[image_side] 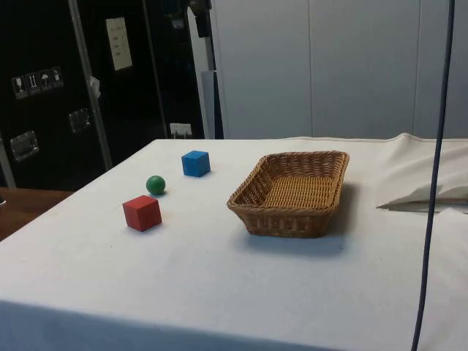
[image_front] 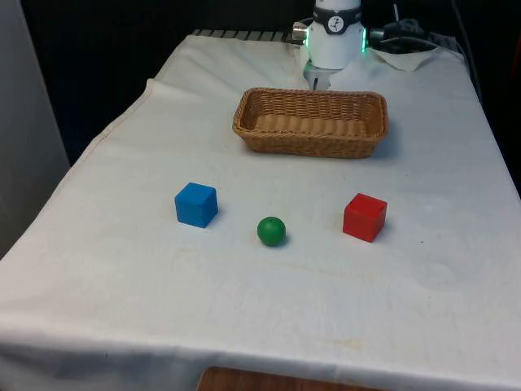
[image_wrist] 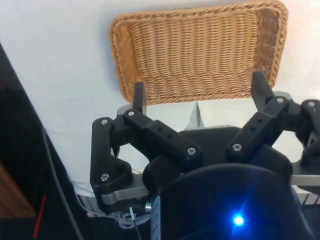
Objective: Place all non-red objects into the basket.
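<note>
worktop (image_front: 122,309): we see white cloth, all items resting on it
basket (image_front: 310,121): wicker, nothing inside
fingers (image_wrist: 198,92): spread wide above basket, holding nothing
blue cube (image_front: 196,204): front view's left
red cube (image_front: 364,217): front view's right
green ball (image_front: 271,230): between cubes

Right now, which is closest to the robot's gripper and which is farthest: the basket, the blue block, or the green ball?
Going by the front view, with the gripper at the table's far end:
1. Basket, just in front of it.
2. Blue block, toward the front view's left.
3. Green ball, in the middle, a little nearer the camera.
</note>
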`<state>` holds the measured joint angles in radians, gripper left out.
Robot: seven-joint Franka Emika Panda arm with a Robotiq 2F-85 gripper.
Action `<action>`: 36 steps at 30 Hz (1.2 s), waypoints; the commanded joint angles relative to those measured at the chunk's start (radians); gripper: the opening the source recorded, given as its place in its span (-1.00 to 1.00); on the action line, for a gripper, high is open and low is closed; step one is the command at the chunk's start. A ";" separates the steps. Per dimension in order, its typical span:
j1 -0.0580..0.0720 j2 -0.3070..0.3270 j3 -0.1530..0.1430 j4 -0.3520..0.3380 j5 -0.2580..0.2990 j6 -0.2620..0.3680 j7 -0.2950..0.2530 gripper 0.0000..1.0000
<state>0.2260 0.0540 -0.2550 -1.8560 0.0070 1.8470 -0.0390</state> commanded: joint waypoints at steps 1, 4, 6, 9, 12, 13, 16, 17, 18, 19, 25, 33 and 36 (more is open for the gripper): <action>0.000 0.000 -0.003 0.001 -0.004 0.001 0.000 1.00; -0.002 0.006 -0.013 0.005 -0.028 0.014 0.003 1.00; -0.002 0.005 -0.018 0.004 -0.037 0.020 0.004 1.00; -0.003 0.004 -0.030 0.001 -0.052 0.030 0.005 1.00; -0.003 0.003 -0.035 0.000 -0.057 0.034 0.005 1.00; -0.003 0.002 -0.038 -0.001 -0.058 0.036 0.005 1.00; -0.004 0.000 -0.046 -0.004 -0.059 0.044 0.003 1.00; -0.003 -0.002 -0.052 -0.007 -0.059 0.049 0.002 1.00; -0.004 -0.002 -0.055 -0.007 -0.059 0.052 0.000 1.00; -0.002 0.003 -0.054 -0.001 -0.053 0.040 0.000 1.00; -0.006 0.001 -0.082 -0.012 -0.054 0.078 -0.016 1.00; -0.007 0.002 -0.107 -0.020 -0.047 0.116 -0.035 1.00; -0.007 0.004 -0.118 -0.027 -0.043 0.145 -0.045 1.00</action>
<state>0.2220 0.0570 -0.3710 -1.8800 -0.0440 1.9730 -0.0750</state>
